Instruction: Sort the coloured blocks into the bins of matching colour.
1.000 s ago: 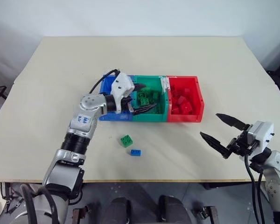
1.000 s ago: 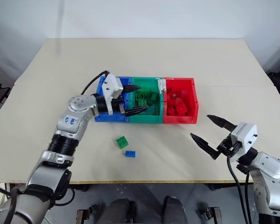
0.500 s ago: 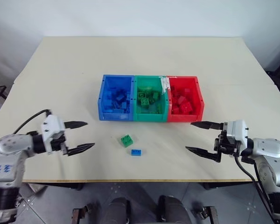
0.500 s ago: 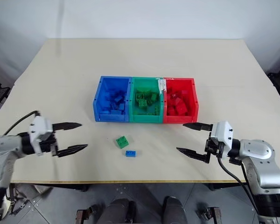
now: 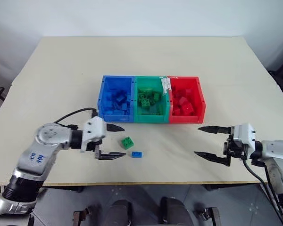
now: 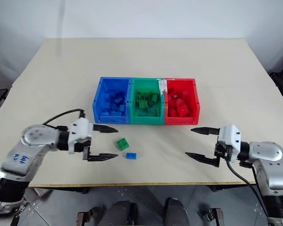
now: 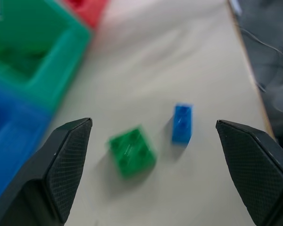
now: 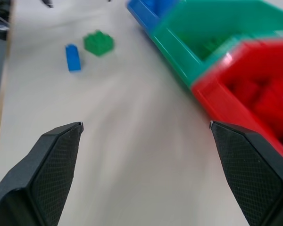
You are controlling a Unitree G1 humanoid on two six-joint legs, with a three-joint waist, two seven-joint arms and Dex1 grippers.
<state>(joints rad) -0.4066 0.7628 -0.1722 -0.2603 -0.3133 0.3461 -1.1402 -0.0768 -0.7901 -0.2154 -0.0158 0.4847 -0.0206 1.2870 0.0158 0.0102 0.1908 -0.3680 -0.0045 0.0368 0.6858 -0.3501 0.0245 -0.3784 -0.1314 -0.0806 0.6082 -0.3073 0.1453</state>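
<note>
Since the earlier frames your left gripper (image 5: pixel 112 141) has left the small green open-topped plastic bin (image 5: pixel 152 100), swung out wide over the bench's (image 5: pixel 61 70) left side, and come back in; it now hangs level just to the 9 o'clock side of the two loose bricks. Its jaws stand wide apart and hold nothing. Your right gripper (image 5: pixel 211 143) has turned to point inward and dipped slightly; its jaws are likewise spread and empty, well apart from the bricks at their 3 o'clock.

Two items remain unsorted on the bench: a small green square studded plastic brick (image 5: pixel 128 142) and, just beside it at 5 o'clock, a smaller blue studded plastic brick (image 5: pixel 137 154). Both lie at 6 o'clock of the joined row, where the blue plastic bin (image 5: pixel 116 99) sits at 9 o'clock of the green one and the red plastic bin (image 5: pixel 187 99) at 3 o'clock. All three bins already carry bricks of matching colour.

In my judgement the step in hand is a pick of the green brick. You should lower the left gripper so its fingers (image 7: pixel 68 160) straddle that brick alone, keeping the blue one outside the jaws, and close squarely on flat sides before lifting.
</note>
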